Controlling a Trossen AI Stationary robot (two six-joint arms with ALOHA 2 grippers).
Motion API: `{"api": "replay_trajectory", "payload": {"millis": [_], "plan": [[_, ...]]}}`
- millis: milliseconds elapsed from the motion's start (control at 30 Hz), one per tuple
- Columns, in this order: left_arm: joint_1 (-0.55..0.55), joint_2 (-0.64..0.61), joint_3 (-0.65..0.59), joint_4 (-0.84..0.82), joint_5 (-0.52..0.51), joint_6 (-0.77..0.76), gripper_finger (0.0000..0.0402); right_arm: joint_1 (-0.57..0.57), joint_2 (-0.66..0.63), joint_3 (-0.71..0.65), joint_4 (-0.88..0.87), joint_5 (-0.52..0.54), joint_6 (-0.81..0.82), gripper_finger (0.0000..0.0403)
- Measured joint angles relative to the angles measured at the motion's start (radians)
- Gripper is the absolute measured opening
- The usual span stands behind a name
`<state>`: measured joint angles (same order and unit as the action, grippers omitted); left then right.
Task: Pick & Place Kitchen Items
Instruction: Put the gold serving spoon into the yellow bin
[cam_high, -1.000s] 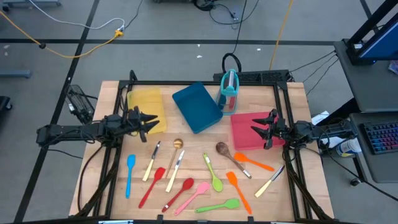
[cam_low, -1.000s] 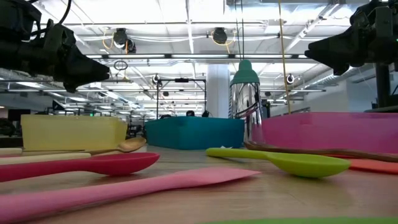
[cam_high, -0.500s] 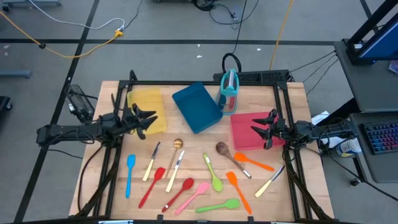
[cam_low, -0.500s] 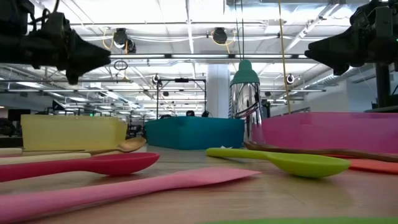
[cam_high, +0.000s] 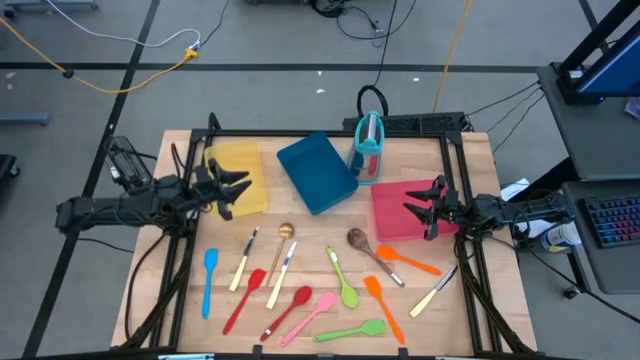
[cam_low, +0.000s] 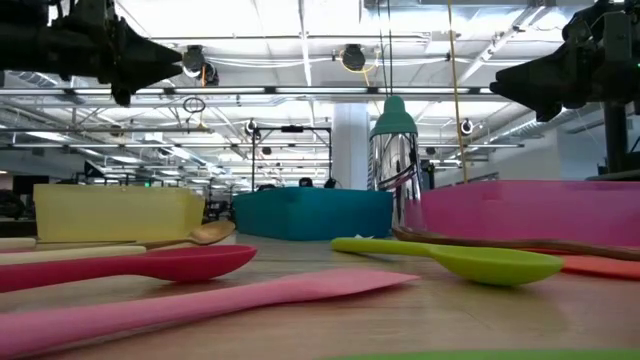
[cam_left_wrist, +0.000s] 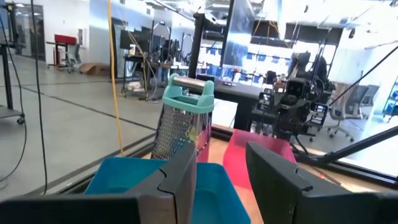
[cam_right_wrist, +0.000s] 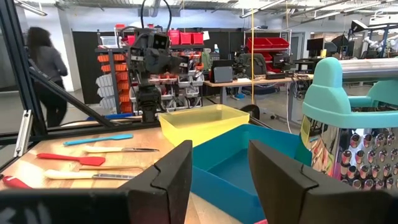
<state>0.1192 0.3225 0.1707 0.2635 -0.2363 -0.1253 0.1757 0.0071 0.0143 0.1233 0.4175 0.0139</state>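
Several utensils lie flat on the wooden table's near half: a blue spoon (cam_high: 209, 280), cream-handled knives (cam_high: 243, 262), a red spoon (cam_high: 243, 298), a pink spatula (cam_high: 315, 312), a green spoon (cam_high: 342, 280), an orange spatula (cam_high: 383, 305) and a dark wooden spoon (cam_high: 370, 250). My left gripper (cam_high: 240, 188) is open and empty, high above the yellow tray (cam_high: 235, 165). It also shows in the low view (cam_low: 175, 60). My right gripper (cam_high: 408, 210) is open and empty above the red tray (cam_high: 395, 225).
A blue tray (cam_high: 315, 170) lies at the far middle, with the upright teal-topped grater holder (cam_high: 368, 148) beside it. Black frame rails run along the table's left and right sides. A person (cam_right_wrist: 46, 68) walks in the room beyond the table.
My left gripper has gone up and a little toward the table's far edge above the yellow tray, staying open and empty.
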Motion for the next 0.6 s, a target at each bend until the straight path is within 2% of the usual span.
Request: {"api": "replay_trajectory", "payload": {"millis": [167,600], "plan": [[0.0,0.113,0.059,-0.007,0.0,0.0,0.0145,0.0,0.0,0.0,0.0,0.0,0.0,0.0151],[0.0,0.496,0.241,-0.002,-0.001,-0.022,0.0145,0.0,0.0,0.0,0.0,0.0,0.0,0.0151]]}}
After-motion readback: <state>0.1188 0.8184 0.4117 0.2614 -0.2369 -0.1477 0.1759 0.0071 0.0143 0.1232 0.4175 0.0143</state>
